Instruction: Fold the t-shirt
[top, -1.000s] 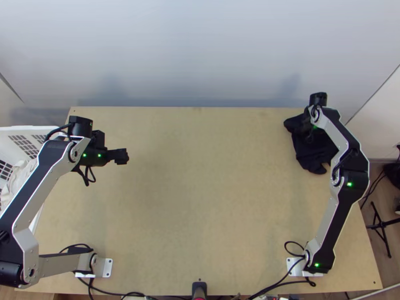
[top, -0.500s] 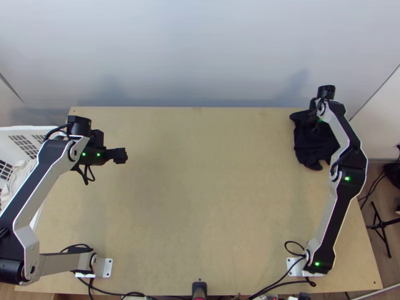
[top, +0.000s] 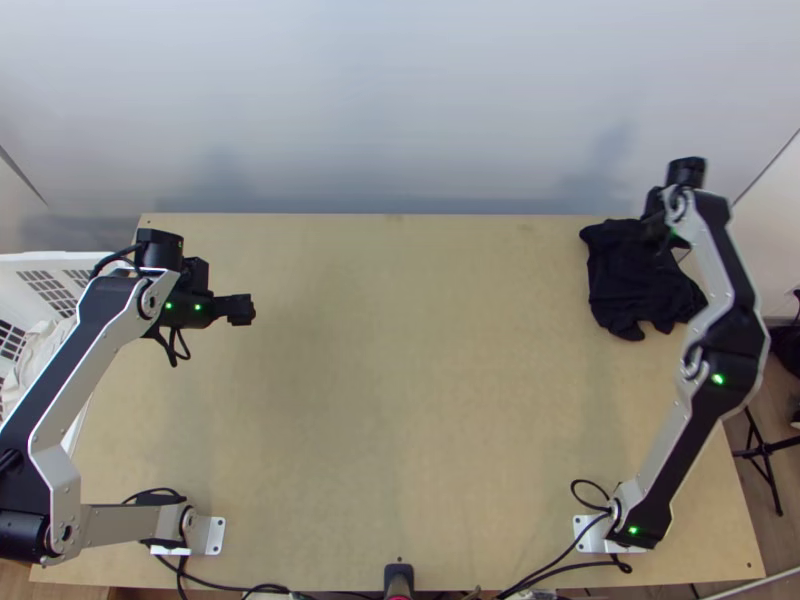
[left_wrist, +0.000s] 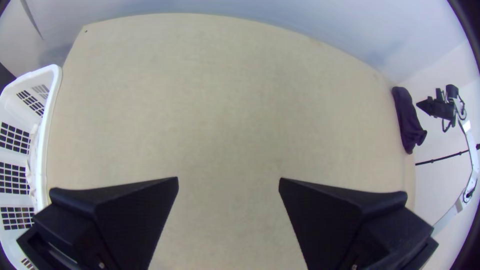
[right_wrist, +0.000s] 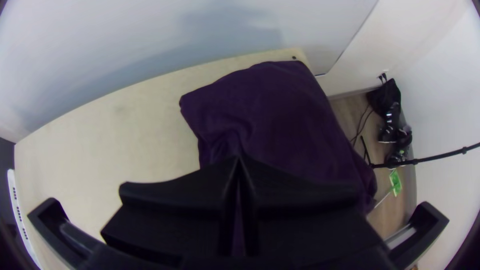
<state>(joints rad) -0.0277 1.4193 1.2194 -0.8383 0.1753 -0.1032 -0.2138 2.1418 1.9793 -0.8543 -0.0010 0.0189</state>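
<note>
One basket (left_wrist: 50, 115) by table's (top: 400, 400) left edge, cloth (top: 35, 350) inside. My right arm (top: 735, 268) partly blocks shirt (top: 635, 290), rumpled in far right corner beneath right gripper (top: 655, 228), fingers (right_wrist: 200, 192) pressed together. Left gripper (top: 241, 309) spread wide.

Surroundings, as inventoried from my remote station

One laundry basket (left_wrist: 56, 82), white, grid-slotted, at the left edge of the table (top: 400, 350); pale cloth (top: 35, 352) inside. Beyond the table's right edge I list wood-look floor (right_wrist: 352, 107), black stand (top: 763, 452), small green item (right_wrist: 395, 183). Pale wall (top: 400, 110) behind.
</note>
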